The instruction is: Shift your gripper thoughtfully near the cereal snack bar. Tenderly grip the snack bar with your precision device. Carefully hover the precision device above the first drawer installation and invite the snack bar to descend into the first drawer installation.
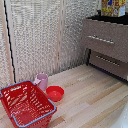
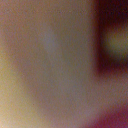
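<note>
Red basket [image 1: 26, 104] sits nearest. Cereal snack bar [image 1: 113, 7] stands at the top edge, over the cabinet's first drawer installation [image 1: 107, 20]. You can't see gripper or fingers; wrist view is blur, so it may drop outside the drawer.

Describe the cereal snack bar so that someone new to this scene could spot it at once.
Find the grey-brown cabinet at the exterior view's right. On its top, at the frame's upper edge, stands the cereal snack bar, a yellow-orange pack with multicoloured print. Nothing else stands there; the red bowl and pink cup are on the floor.
</note>
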Controlling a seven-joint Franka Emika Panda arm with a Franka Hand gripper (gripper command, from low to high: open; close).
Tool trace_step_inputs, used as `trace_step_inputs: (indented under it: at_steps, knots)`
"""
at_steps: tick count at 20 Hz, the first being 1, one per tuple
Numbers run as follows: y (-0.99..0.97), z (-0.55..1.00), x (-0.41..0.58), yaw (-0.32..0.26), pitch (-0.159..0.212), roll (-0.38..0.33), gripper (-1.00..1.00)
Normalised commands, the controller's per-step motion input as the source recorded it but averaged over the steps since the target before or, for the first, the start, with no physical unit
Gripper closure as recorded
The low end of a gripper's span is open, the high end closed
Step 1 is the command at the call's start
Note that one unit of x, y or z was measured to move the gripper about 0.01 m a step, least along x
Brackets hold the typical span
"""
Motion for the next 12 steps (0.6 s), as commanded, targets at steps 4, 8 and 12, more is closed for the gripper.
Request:
trace_step_inputs:
  at_steps: [4, 8, 12]
  knots:
    - [0.0, -0.05, 0.001, 0.007, -0.01, 0.0, -1.0]
    - [-0.01, 0.15, 0.137, -0.003, -0.008, -0.003, -1.0]
    - [0.0, 0.35, 0.197, -0.05, -0.001, 0.0, -1.0]
